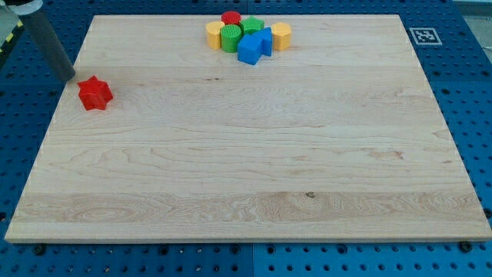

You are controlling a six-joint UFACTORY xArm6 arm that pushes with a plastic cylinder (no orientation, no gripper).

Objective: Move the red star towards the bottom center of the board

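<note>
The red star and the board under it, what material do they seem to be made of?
The red star looks like painted wood or plastic: even, matte red with no grain showing, so I cannot tell which. The board looks like light, unpainted wood with a smooth finish: long grain lines and a small dark knot show. My tip sits just at the star's upper left.

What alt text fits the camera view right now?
My tip sits just up-left of the red star near the wooden board's left edge. Red, yellow, green and blue blocks cluster at the view's top centre.
</note>
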